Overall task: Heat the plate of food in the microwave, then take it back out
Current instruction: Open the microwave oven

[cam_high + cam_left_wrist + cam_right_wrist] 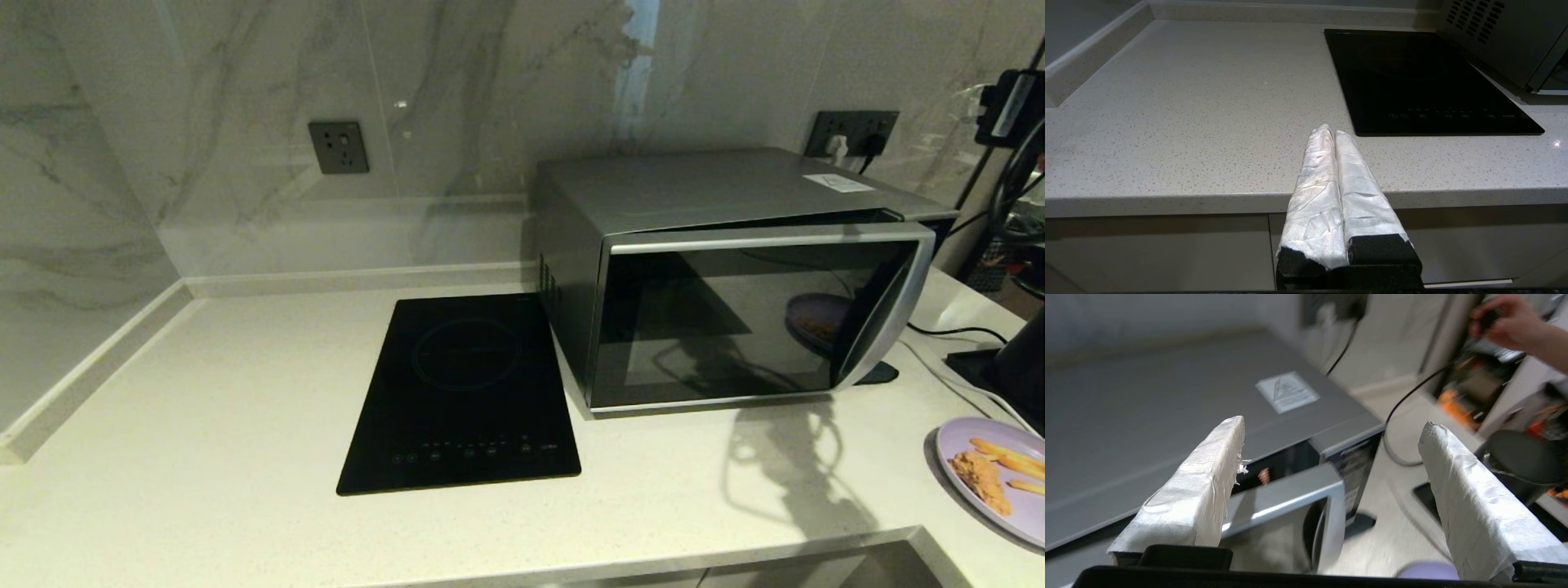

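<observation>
1. The right gripper hangs above the microwave, its two wrapped fingers spread wide with nothing between them. The left gripper is parked over the front edge of the counter, fingers pressed together and empty.
2. The microwave door stands ajar, its free edge swung slightly off the body below and between the right fingers. The step in hand looks like swinging that door fully open.
3. To do it well, I would bring one finger down behind the curved door strip and pull along the hinge's arc, not straight out, so the microwave does not slide.
4. The plate of food lies on the counter below the right fingers, near the front edge and apart from the microwave.
5. Open room lies in front of the door on bare counter; the swinging door should clear the plate, though this looks tight.
6. Beyond the far finger are a cable and a dark object, so a wide sweep that way risks a snag.
7. A person's hand is near that side too.
</observation>
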{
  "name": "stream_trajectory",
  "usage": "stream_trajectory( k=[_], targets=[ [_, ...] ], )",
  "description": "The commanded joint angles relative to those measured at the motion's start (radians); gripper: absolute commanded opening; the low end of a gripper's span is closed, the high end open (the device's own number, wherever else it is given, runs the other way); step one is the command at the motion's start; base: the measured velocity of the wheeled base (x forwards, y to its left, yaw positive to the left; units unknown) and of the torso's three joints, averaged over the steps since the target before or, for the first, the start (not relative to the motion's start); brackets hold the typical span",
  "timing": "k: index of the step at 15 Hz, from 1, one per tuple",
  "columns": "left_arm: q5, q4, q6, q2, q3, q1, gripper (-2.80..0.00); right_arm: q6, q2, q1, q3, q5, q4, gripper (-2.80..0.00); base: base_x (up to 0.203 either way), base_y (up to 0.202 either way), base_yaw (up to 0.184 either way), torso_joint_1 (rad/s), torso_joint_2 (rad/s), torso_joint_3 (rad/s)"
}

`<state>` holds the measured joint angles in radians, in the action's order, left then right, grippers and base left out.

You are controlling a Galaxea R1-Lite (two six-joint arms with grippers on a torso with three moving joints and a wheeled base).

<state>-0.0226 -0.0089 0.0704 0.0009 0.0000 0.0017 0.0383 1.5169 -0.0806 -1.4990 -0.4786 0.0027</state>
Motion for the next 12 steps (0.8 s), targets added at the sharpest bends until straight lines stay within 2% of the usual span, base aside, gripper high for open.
stream_trajectory(
  k=[1,3,4,9,12],
  targets=[
    [0.000,0.000,0.000,0.001,0.000,0.000,-2.80,0.042,0.067,0.049,-0.272,0.131,0.506,0.00,0.000,0.000,0.000,0.000,0.00,0.000],
    [0.000,0.000,0.000,0.001,0.000,0.000,-2.80,0.086,0.144,0.089,-0.414,0.237,0.702,0.00,0.000,0.000,0.000,0.000,0.00,0.000],
    [0.000,0.000,0.001,0.001,0.000,0.000,-2.80,0.098,0.174,0.103,-0.437,0.262,0.734,0.00,0.000,0.000,0.000,0.000,0.00,0.000],
    [0.000,0.000,0.000,0.001,0.000,0.000,-2.80,0.104,0.257,0.111,-0.473,0.271,0.735,0.00,0.000,0.000,0.000,0.000,0.00,0.000],
    [0.000,0.000,0.002,0.001,0.000,0.000,-2.80,0.104,0.285,0.116,-0.475,0.268,0.652,0.00,0.000,0.000,0.000,0.000,0.00,0.000]
  ],
)
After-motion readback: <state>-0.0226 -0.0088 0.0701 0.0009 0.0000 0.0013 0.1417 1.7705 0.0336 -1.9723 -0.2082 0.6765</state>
